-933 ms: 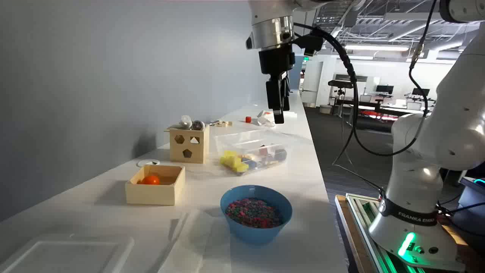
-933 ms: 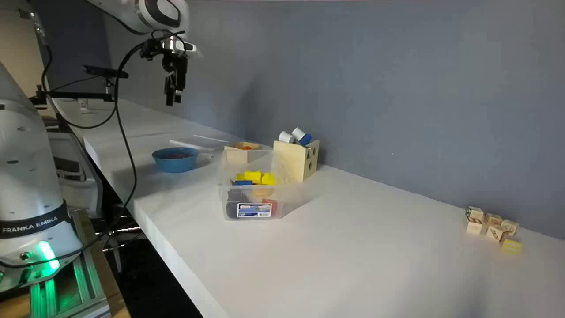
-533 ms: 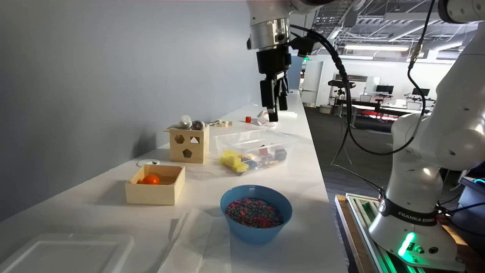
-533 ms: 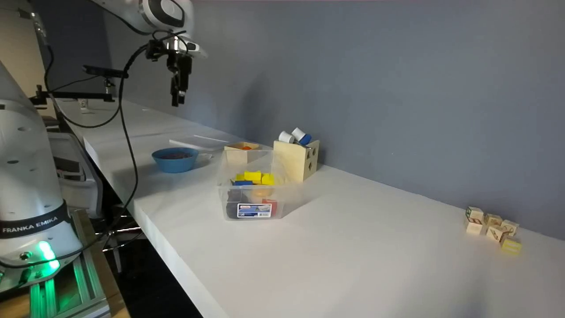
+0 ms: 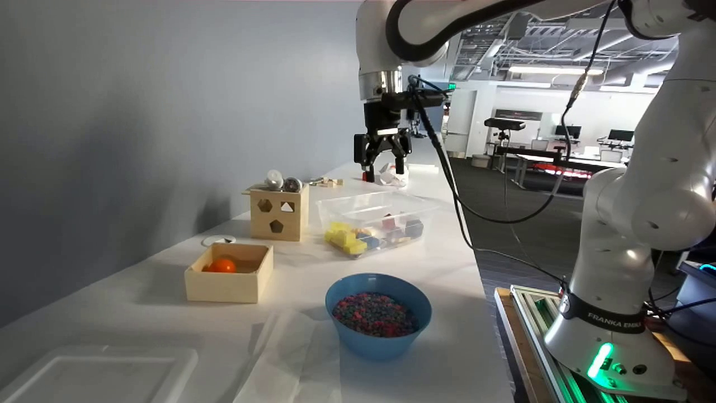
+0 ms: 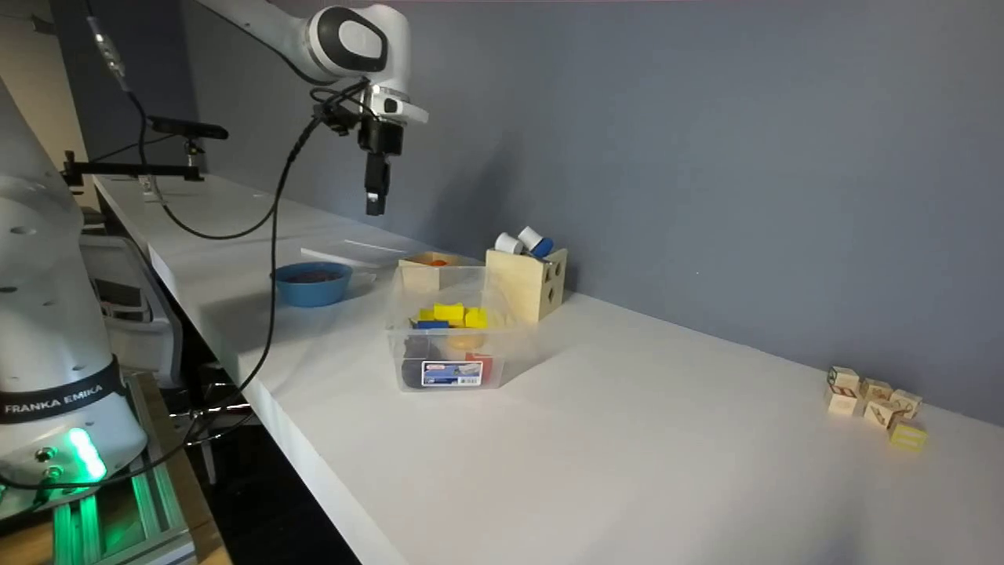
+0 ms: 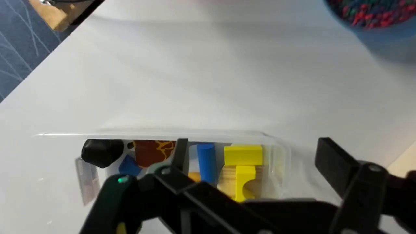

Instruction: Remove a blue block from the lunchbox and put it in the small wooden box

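The lunchbox, a clear plastic container (image 5: 331, 211), stands on the table and shows in an exterior view (image 6: 514, 345) and the wrist view (image 7: 195, 134). It holds yellow blocks and a blue cylinder block (image 7: 207, 162), also visible in both exterior views (image 5: 369, 240) (image 6: 431, 324). A darker blue block (image 7: 129, 165) lies further left in the wrist view. My gripper (image 5: 384, 170) is open and empty, pointing down well above the table. In the wrist view its jaws (image 7: 253, 143) hide part of the lunchbox. The small wooden box (image 5: 221, 288), with an orange-red round thing inside, also shows in an exterior view (image 6: 420, 278).
A taller wooden cube with holes (image 5: 279, 224) stands beside the lunchbox, with cups on top. A blue bowl of small pieces (image 5: 377, 347) stands near the table edge. A flat clear lid (image 5: 106, 372) and white paper (image 5: 296, 358) lie nearby. Small wooden blocks (image 6: 878, 404) lie by the wall.
My gripper has turned about its upright axis, so both fingers now show apart. It has come lower and moved away from the bowl toward the lunchbox. The table objects have not moved.
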Motion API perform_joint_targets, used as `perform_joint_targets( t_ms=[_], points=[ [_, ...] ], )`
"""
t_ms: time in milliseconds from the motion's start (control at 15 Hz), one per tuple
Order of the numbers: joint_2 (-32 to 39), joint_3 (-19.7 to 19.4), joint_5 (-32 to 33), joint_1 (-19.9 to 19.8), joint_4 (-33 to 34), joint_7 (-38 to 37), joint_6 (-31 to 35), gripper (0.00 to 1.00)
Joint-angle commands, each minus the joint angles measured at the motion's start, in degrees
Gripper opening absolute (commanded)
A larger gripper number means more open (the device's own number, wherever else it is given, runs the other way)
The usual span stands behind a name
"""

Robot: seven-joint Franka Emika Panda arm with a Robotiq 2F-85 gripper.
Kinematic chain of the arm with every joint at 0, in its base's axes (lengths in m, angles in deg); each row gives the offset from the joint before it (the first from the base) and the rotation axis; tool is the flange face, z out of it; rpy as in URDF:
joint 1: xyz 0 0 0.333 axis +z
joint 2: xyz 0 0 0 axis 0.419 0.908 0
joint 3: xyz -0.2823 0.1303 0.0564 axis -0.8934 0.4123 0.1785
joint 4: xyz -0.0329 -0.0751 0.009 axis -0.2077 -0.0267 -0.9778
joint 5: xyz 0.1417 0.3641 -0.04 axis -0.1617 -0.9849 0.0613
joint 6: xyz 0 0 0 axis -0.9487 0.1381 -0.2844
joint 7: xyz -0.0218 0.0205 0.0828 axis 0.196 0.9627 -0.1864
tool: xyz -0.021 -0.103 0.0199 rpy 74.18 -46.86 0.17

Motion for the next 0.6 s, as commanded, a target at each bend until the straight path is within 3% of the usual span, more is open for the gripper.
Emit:
perform_joint_targets(
  t_ms=[0,333,533],
  points=[
    [3.59,-2.56,3.08,-1.64,0.81,-4.27,4.45,1.0],
    [6.58,-6.16,6.09,-2.55,0.16,-1.99,4.11,1.0],
    [6.82,-7.03,4.66,-1.91,0.16,-1.94,3.77,1.0]
  ],
)
